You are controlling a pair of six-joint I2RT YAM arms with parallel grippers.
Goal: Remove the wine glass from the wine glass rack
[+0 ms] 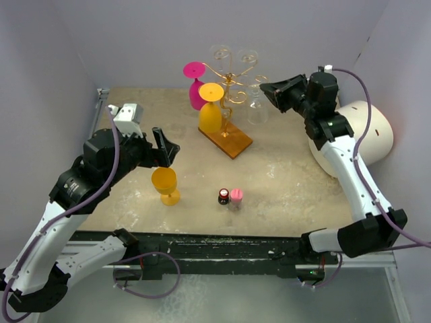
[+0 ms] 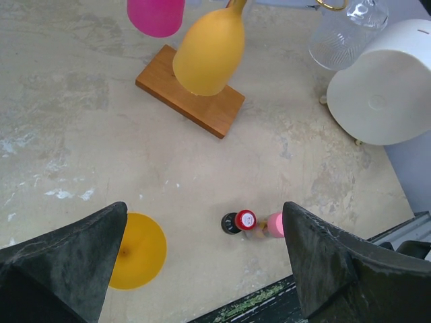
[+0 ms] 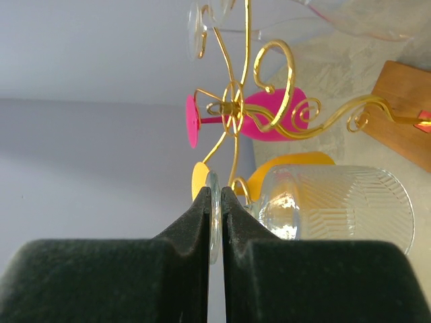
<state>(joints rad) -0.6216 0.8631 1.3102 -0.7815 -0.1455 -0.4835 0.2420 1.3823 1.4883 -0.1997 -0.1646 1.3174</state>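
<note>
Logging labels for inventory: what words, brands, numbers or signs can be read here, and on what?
No text can be read.
Red-capped small bottle: pale mark on the cap, too small and blurred to read.
Pink-capped small bottle, clear wine glass, wine glass rack, white drum: no print visible.

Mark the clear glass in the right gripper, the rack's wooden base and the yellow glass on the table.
clear glass [image 3: 337, 202]: right wrist view, ribbed bowl.
wooden base [image 2: 168, 81]: left wrist view, bare left end.
yellow glass on the table [image 1: 164, 180]: top view, bowl.
</note>
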